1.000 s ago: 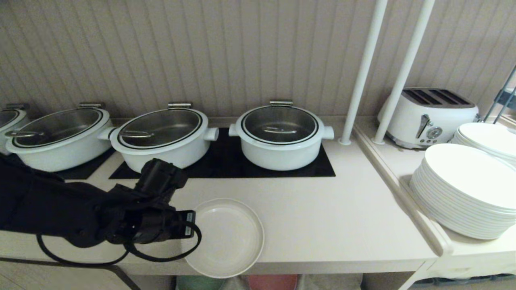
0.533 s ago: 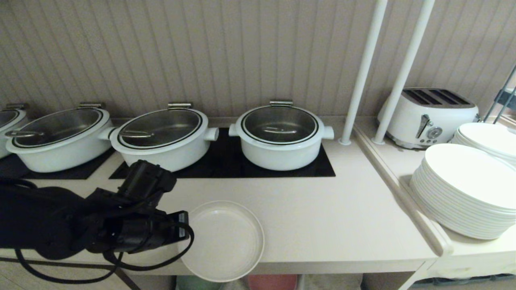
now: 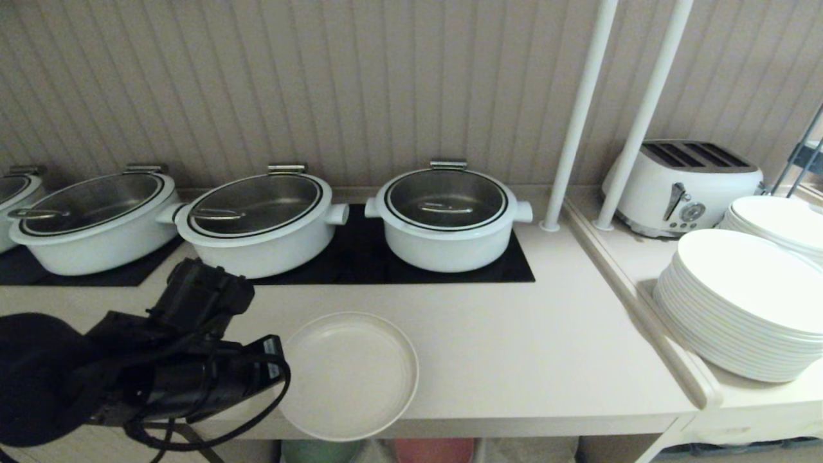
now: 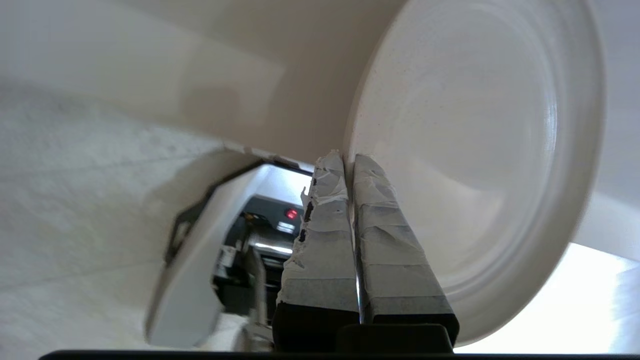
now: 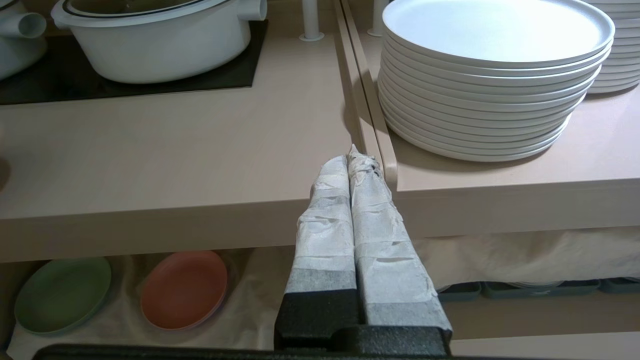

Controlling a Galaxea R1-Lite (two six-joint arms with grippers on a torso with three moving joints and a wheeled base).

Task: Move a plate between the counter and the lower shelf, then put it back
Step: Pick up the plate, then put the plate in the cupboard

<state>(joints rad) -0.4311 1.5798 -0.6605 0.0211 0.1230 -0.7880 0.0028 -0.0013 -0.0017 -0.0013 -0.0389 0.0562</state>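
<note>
Left claw [image 3: 280,360] clenched on rim of plate [image 3: 350,373], overhanging front edge of table [image 3: 514,360]. Best kept level while drawn clear, then lowered toward the lower shelf.

Ribbed beige wall panelling [image 3: 321,83], two white poles [image 3: 582,109] — slanted

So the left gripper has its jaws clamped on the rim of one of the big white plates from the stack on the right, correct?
Not quite. The left gripper has its jaws clamped on the rim of the small cream plate at the counter's front edge, as the left wrist view shows. The stack of big white plates is untouched.
</note>
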